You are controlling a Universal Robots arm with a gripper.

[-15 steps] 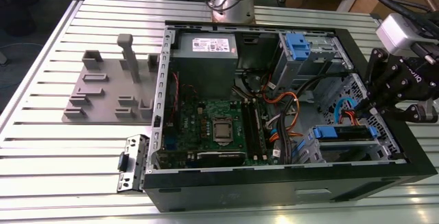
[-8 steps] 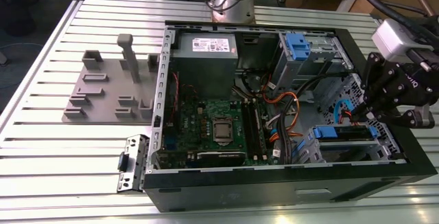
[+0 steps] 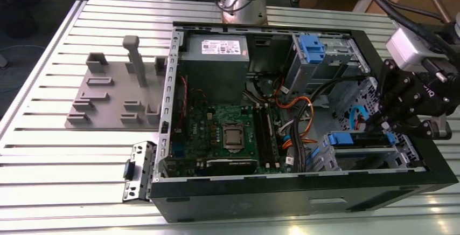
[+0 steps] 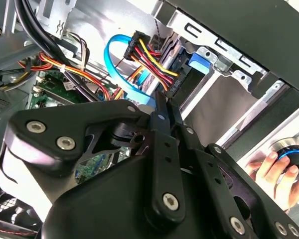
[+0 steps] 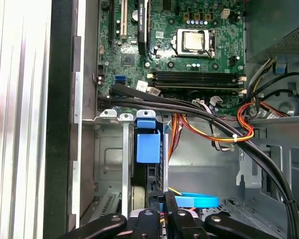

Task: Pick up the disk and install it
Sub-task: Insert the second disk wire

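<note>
One gripper (image 3: pixel 382 128), black, sits low inside the open computer case (image 3: pixel 287 202), at the drive bay on the exterior view's right. Its fingers are drawn close together near a black connector (image 4: pixel 178 82) carrying one bundle of red, yellow and black wires (image 4: pixel 152 59). One disk (image 5: pixel 148 147), blue-framed, stands seated in the drive cage, just beside the fingers. One motherboard (image 3: pixel 234 135) with one filled processor socket lies mid-case. One hand (image 4: pixel 276 174) rests on a knob outside the case.
</note>
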